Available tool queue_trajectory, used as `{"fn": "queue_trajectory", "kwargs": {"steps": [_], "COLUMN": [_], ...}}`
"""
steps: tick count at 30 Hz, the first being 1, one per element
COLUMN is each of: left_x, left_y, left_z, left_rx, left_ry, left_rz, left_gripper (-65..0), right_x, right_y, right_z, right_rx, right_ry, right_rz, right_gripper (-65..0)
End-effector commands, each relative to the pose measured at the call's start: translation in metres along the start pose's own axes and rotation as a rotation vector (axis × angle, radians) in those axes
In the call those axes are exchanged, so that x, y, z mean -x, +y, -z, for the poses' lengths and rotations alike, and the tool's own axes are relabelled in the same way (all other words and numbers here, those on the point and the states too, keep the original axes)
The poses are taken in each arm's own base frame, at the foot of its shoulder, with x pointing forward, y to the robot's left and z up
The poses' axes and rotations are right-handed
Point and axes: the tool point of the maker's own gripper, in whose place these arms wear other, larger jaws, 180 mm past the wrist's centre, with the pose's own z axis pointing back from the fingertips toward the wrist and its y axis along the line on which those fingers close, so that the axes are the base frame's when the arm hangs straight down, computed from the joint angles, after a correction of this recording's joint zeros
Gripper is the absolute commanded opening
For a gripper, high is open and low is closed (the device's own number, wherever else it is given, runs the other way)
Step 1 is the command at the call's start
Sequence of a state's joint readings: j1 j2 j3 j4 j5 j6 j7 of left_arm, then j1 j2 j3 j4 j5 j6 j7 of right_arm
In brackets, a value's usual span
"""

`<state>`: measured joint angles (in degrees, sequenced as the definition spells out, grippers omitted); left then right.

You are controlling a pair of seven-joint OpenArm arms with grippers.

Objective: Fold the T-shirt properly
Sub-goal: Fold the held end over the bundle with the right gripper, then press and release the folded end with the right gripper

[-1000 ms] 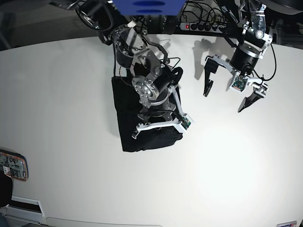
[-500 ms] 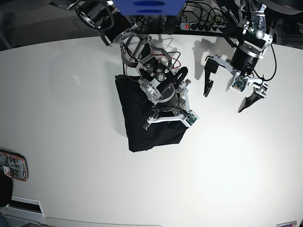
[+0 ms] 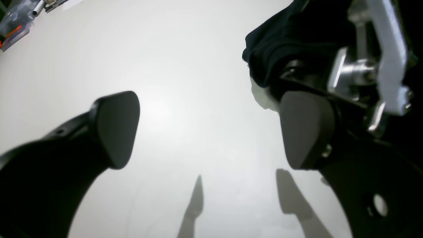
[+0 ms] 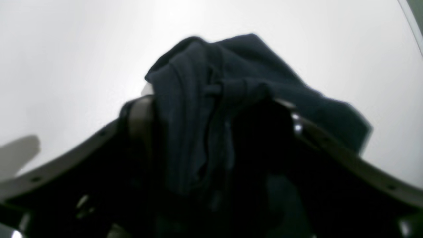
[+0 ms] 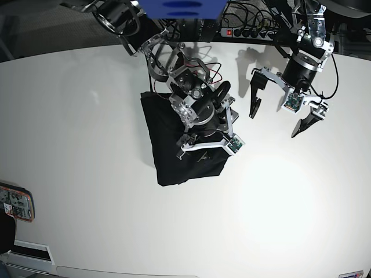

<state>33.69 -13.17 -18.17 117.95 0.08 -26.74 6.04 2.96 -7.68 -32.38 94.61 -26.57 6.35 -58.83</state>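
Since half a second ago the right gripper (image 5: 206,152) has shifted only slightly on the T-shirt (image 5: 168,145), which lies folded into a dark block on the white table (image 5: 87,116). Its jaws look to be opening over a bunched fold of cloth (the wrist view is dim, so this is probable). The left gripper (image 5: 281,119) hangs above bare table, jaws released and spread wide, well apart from the T-shirt.

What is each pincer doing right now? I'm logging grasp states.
Left pincer: open, empty, above the white table.
Right pincer: opening over the plain black cloth T-shirt.
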Motion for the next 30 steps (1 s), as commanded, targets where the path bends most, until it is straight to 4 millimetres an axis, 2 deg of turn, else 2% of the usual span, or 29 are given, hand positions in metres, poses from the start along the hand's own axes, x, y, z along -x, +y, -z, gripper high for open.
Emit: {"fn": "queue_trajectory", "kwargs": {"steps": [1,4,6,8,11,14,16,17,18,20,22,25,30], "left_x": [-0.012,-0.012,-0.012,-0.011,-0.011,-0.011,-0.01,-0.01,-0.01,-0.009,-0.01,-0.01,-0.012], "left_y": [0.003,0.004,0.012,0.02,0.028,0.032,0.032,0.032,0.032,0.031,0.031,0.03,0.031], "left_z": [-0.002,-0.002,-0.004,-0.006,-0.009,-0.01,-0.01,-0.01,-0.01,-0.01,-0.01,-0.01,-0.007], "left_rx": [-0.007,-0.008,-0.023,-0.042,-0.062,-0.072,-0.072,-0.072,-0.072,-0.071,-0.069,-0.068,-0.072], "left_ry": [-0.045,-0.047,-0.042,-0.038,-0.036,-0.034,-0.031,-0.031,-0.029,-0.028,-0.03,-0.029,-0.039], "left_rz": [0.004,0.006,0.022,0.034,0.044,0.047,0.047,0.047,0.046,0.046,0.046,0.045,0.043], "left_gripper": [0.0,0.0,0.0,0.0,0.0,0.0,0.0,0.0,0.0,0.0,0.0,0.0,0.0], "right_x": [-0.034,-0.063,-0.08,-0.09,-0.1,-0.091,-0.08,-0.081,-0.084,-0.075,-0.064,-0.059,-0.061], "right_y": [-0.012,-0.012,-0.007,0.003,0.007,-0.023,-0.054,-0.072,-0.087,-0.111,-0.12,-0.123,-0.123], "right_z": [-0.011,-0.031,-0.042,-0.051,-0.061,-0.056,-0.053,-0.054,-0.056,-0.051,-0.042,-0.032,-0.018], "right_rx": [0.032,-0.008,-0.069,-0.148,-0.223,-0.181,-0.111,-0.071,-0.04,0.015,0.037,0.045,0.052], "right_ry": [-0.114,-0.239,-0.311,-0.356,-0.407,-0.399,-0.394,-0.417,-0.442,-0.447,-0.442,-0.471,-0.585], "right_rz": [0.013,0.073,0.126,0.182,0.251,0.339,0.381,0.39,0.387,0.375,0.374,0.394,0.419], "right_gripper": [-19.7,-19.4,-19.3,-19.3,-19.3,-19.3,-19.3,-19.3,-19.3,-19.3,-19.3,-19.3,-19.3]}}
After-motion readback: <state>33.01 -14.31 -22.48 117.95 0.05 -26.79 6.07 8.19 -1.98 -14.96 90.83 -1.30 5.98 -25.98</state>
